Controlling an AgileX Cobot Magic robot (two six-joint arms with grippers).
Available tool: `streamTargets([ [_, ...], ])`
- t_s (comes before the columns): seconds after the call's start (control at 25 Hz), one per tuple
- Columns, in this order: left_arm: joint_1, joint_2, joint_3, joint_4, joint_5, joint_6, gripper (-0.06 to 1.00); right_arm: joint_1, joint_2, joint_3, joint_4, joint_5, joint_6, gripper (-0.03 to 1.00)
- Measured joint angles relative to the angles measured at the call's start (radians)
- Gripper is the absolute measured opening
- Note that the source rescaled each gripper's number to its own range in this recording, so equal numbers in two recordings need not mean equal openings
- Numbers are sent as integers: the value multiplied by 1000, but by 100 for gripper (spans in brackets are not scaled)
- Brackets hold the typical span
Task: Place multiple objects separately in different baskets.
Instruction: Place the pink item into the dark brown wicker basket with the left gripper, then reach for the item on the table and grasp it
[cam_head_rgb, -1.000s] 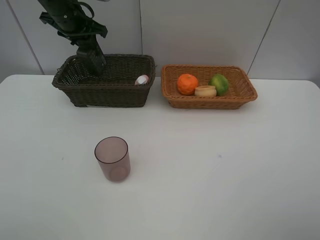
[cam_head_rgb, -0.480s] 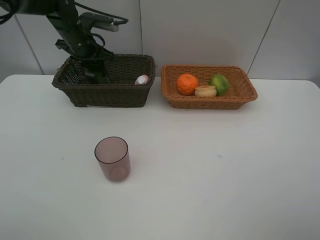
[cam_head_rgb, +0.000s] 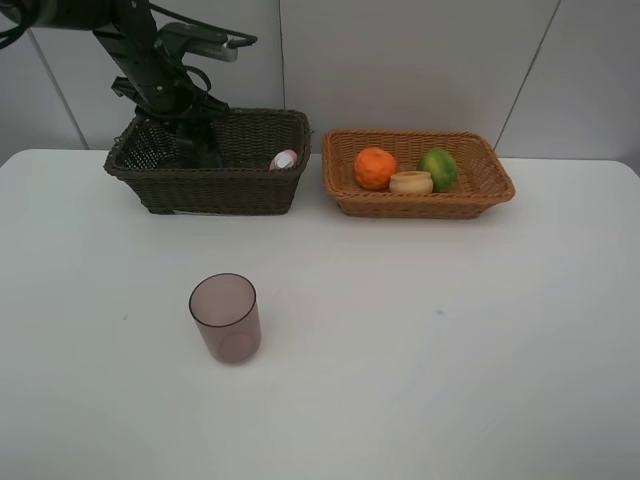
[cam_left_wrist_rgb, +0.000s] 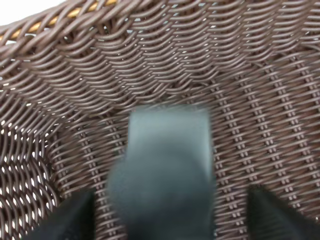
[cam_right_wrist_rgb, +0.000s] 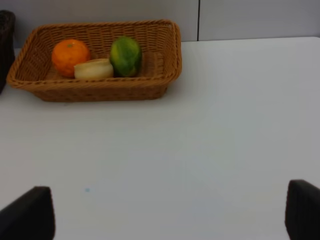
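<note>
Left pincer (cam_head_rgb: 200, 152): reaches down inside the dark brown basket (cam_head_rgb: 150, 188); in its wrist view the two dark fingertips (cam_left_wrist_rgb: 75, 220) stand wide apart at either side of a blurred dark green bottle (cam_left_wrist_rgb: 167, 175), so the jaws look parted around it rather than clamped.
Right pincer (cam_right_wrist_rgb: 165, 215): spread wide, holding nothing, hanging above the bare white table (cam_head_rgb: 450, 350); it does not show in the high view.
Dark green bottle: stands on the woven floor of the dark basket, between the left fingertips; whether they touch it cannot be told through the blur.
Pink bottle (cam_head_rgb: 285, 159): white-capped, resting against the dark basket's right-hand end, apart from the left pincer.
Light basket (cam_head_rgb: 420, 205): just beside the dark one, carrying the orange (cam_head_rgb: 375, 167), the green citrus (cam_head_rgb: 438, 168) and a pale yellowish round fruit (cam_head_rgb: 411, 182) between them.
Mauve cup (cam_head_rgb: 226, 317): upright on the table in front of the dark basket, well apart from both pincers.
Step in hand: by the look of it, the release of the green bottle into the dark basket.
Next move: likely a clean lift of the left arm out past the basket rim, then a reach to the cup, the one item outside a basket; its thin wall calls for a careful grip.
</note>
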Motion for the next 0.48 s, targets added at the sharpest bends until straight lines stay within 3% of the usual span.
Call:
streamTargets([
  [0.12, -1, -9, 0, -9, 1, -2, 97, 0, 0, 0, 0, 0, 0, 100],
  [0.28, -6, -68, 0, -15, 7, -2, 100, 0, 0, 0, 0, 0, 0, 100],
  [0.48, -42, -156, -2, -15, 138, 0, 100, 0, 0, 0, 0, 0, 0, 100],
])
